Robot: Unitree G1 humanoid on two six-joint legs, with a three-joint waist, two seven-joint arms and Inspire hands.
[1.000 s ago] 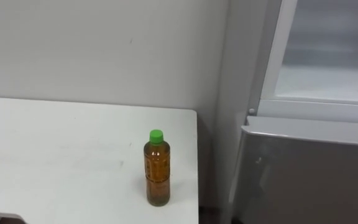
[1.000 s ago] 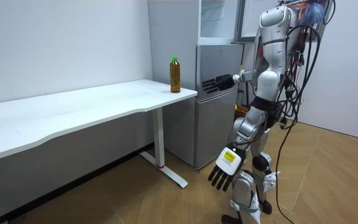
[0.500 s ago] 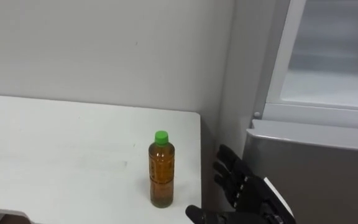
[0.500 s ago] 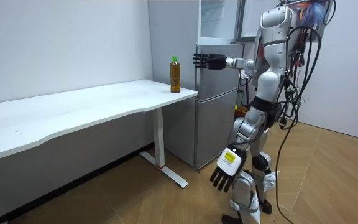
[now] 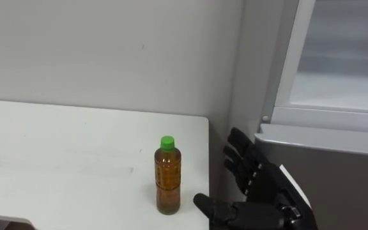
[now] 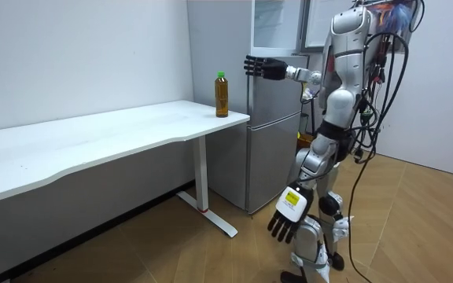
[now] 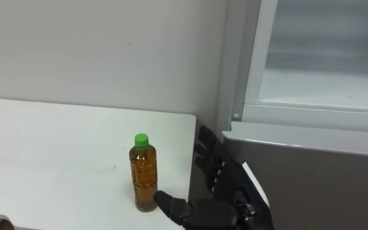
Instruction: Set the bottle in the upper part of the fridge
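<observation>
The bottle stands upright on the white surface, close to its right edge. It has a green cap and amber liquid inside, and nothing grips it. Any print on its label is too small to make out.

To its right, the robot's right hand is raised between the surface's edge and the fridge, with its fingers straight and spread and the thumb reaching left toward the bottle's base. In the right eye view the thumb tip seems to meet the bottle, but the room view shows the hand apart from it, in front of the fridge. The wrist is cut off by the lower edge of both eye views.

The fridge's upper compartment stands open, its pale interior running out of the picture at the top and right. The grey lower door is closed.

The robot stands before the fridge, and its left hand hangs low beside its leg, fingers apparently loose and holding nothing.
</observation>
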